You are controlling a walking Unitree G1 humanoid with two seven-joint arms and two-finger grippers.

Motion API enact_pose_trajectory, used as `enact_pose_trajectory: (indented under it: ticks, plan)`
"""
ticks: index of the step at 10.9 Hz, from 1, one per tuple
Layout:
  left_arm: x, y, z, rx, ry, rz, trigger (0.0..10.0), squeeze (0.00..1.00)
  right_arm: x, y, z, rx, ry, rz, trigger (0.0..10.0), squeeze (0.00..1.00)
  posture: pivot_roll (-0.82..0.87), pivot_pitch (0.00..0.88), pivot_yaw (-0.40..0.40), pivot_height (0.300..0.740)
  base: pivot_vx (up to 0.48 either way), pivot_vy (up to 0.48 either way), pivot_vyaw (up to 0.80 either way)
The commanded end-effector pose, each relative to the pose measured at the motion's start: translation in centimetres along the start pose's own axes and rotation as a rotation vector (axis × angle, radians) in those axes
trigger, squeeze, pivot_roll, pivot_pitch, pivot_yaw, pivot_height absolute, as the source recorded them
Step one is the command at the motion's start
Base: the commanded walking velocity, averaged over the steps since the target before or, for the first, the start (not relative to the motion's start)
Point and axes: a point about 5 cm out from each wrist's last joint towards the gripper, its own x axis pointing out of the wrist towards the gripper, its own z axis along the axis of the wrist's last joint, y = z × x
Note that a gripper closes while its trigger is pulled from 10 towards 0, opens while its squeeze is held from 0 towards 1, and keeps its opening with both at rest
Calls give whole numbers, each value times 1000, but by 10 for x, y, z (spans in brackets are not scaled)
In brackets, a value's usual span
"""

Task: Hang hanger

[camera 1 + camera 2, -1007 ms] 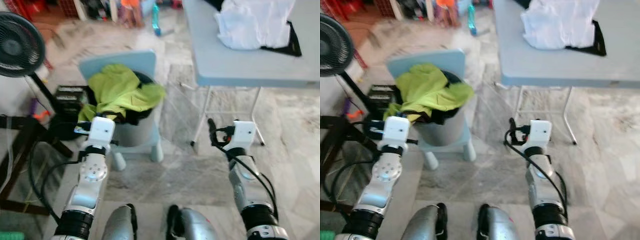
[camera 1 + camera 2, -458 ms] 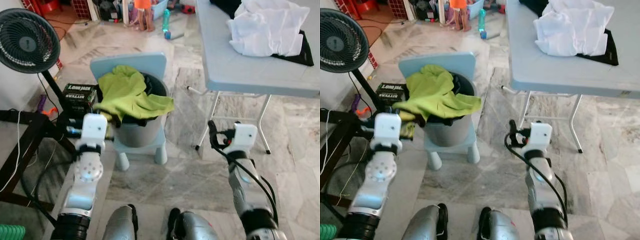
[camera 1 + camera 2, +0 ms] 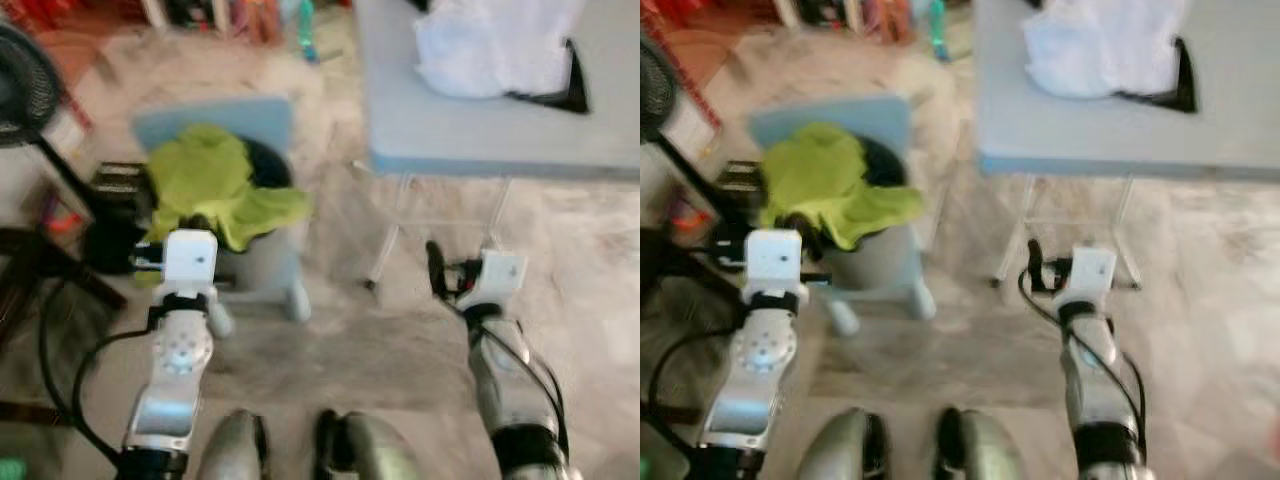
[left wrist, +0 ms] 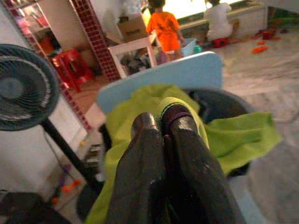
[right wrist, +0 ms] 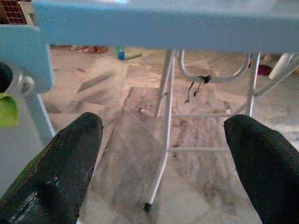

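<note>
- Fan (image 4: pixel 21 88): it stands off to the outer side of the left claw (image 4: pixel 163 122), beside the bucket. I would keep that arm's elbow in when reaching, so the stand and its cord are not knocked.
- Left claw: its two fingers are closed on a bit of the green cloth, and it points at the green cloth (image 3: pixel 205 185) heaped over the dark bucket (image 4: pixel 224 105) just ahead on the pale blue chair (image 3: pixel 215 120).
- The hanger: I cannot make one out. If it lies in that bucket, the cloth covers it. My advice is to stop walking and let the blurred head views settle before reaching.
- Right claw (image 5: pixel 163 144): its fingers are spread wide and empty. It hangs low, facing the legs under the folding table (image 3: pixel 470 135), with bare marble floor (image 5: pixel 187 186) ahead.
- White laundry (image 3: pixel 490 45) lies on the tabletop, above and beyond the right claw; worth checking for the hanger too.
</note>
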Motion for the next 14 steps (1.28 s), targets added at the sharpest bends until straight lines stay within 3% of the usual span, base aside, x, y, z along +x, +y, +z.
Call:
enact_pose_trajectory:
  ticks: [1,5,9,10,11,13,14]
  plan:
    - [-5,2,-7,5,40,1,10000,0,2,2,3,6,-2,11,10000,0,94,244,-61,740,0,-360,0]
    - [-5,2,-8,1,57,13,10000,0,3,14,2,3,20,58,10000,0,65,247,-104,740,0,-361,0]
    - [-9,5,-7,22,63,34,10000,0,-6,17,-3,14,49,58,10000,0,63,301,-97,740,0,0,0]
    - [-8,-14,5,41,11,-100,10000,0,-11,17,-5,11,58,60,10000,0,59,318,-86,740,0,0,0]
    - [-12,-42,20,5,-35,-313,10000,0,-14,15,-7,12,64,44,10000,0,57,326,-80,740,0,0,0]
    - [-26,-81,55,-45,-139,-621,10000,0,-18,15,-9,14,74,41,10000,0,66,347,-70,740,0,0,0]
    - [-22,-96,92,-192,-187,-617,10000,0,-20,19,-11,20,81,40,10000,0,73,354,-65,740,0,0,0]
